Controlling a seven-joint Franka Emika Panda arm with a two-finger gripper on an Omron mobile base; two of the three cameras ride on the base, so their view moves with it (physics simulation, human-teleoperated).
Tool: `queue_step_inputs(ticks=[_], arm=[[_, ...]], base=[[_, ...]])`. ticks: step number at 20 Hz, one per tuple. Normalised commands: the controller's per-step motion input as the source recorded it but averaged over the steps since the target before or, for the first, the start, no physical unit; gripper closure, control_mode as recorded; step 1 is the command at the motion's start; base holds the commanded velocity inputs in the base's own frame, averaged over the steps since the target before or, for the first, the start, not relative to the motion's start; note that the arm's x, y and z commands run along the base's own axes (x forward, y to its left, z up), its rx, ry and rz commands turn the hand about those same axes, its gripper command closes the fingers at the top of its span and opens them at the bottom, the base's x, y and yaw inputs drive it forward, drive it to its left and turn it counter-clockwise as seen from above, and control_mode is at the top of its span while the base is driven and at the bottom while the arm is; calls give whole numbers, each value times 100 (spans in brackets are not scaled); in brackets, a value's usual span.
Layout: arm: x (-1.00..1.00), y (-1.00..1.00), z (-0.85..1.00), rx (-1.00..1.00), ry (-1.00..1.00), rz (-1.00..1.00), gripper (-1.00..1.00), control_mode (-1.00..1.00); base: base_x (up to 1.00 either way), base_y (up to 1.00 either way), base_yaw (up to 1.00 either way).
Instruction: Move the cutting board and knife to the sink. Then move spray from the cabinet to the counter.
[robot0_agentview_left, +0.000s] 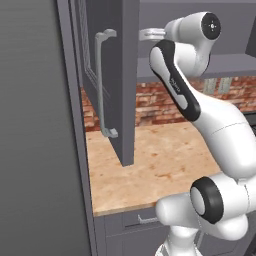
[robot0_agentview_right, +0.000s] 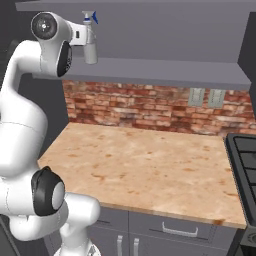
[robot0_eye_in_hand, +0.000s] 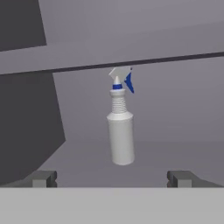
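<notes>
**Hand view: approach to spray bottle, jaws spread, nothing held**

Hand view looks into the open cabinet (robot0_agentview_left: 107, 75), door swung out to the left in the left base view. The counter (robot0_agentview_right: 150, 170) below is bare beige wood grain, with a stove (robot0_agentview_right: 245, 165) at its right edge. No board, knife or sink is in sight here, so the step in hand is judged to be the second one: fetching the spray.

The spray (robot0_eye_in_hand: 120, 127) stands upright on the grey shelf (robot0_agentview_right: 165, 70), centred ahead of the hand, trigger head pointing to the right in that view. In the right base view it stands just beside the wrist, near the shelf's left end.

To do this well (judgement): advance straight in, keeping the bottle body centred between the fingers, and close on the plain cylinder below the ribbed neck, not the trigger. The bottle is slim and tall, so a sideways nudge could tip it. Lift before withdrawing to clear the shelf lip.

The gripper (robot0_eye_in_hand: 113, 178) has its fingers fully spread, short of the bottle, touching nothing.
</notes>
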Motion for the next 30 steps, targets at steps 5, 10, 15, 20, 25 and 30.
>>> queue_step_inputs(ticks=[5,10,15,20,25,30], arm=[[27,4,0,0,0,0,-100,-100],[24,1,0,0,0,0,-100,-100],[17,1,-1,0,0,0,-100,-100],[2,4,-2,0,0,0,-100,-100],[8,4,-2,0,0,0,-100,-100],[13,4,0,-1,0,0,-100,-100]], base=[[0,0,0],[0,0,0],[0,0,0],[0,0,0],[0,0,0],[0,0,0]])
